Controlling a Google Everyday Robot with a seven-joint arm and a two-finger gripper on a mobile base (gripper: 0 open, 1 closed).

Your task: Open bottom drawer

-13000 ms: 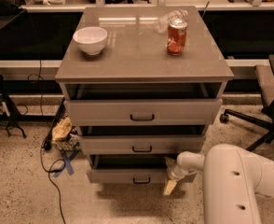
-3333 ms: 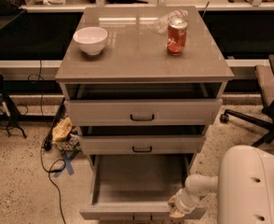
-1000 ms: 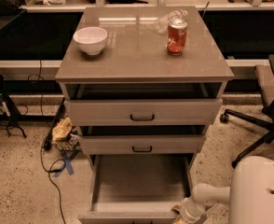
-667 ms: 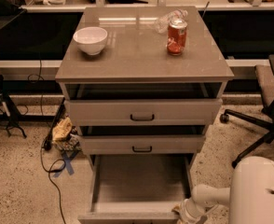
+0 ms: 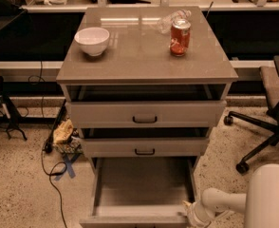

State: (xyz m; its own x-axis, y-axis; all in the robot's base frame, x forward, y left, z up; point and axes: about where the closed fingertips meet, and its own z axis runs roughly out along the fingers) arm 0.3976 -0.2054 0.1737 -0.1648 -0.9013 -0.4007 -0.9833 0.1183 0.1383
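Observation:
The bottom drawer point(image 5: 144, 189) of the grey cabinet stands pulled far out toward me, its plain grey tray bare inside. Its front panel point(image 5: 134, 221) lies at the picture's lower edge and its handle is out of view. My gripper point(image 5: 192, 216) is at the right end of that front panel, low at the bottom edge, on the white arm point(image 5: 225, 202) that reaches in from the lower right. The middle drawer point(image 5: 144, 147) and the top drawer point(image 5: 145, 114) above it each stand slightly pulled out.
On the cabinet top point(image 5: 144, 51) stand a white bowl point(image 5: 92, 40), a red can point(image 5: 180, 37) and a clear plastic bottle point(image 5: 170, 19). An office chair point(image 5: 267, 113) stands to the right. Cables and a crumpled bag point(image 5: 63, 133) lie on the floor to the left.
Since thirteen seconds ago the bottom drawer has come from nearly closed to far out. Over the last second the drawer has stayed still and my gripper has moved a little to the right.

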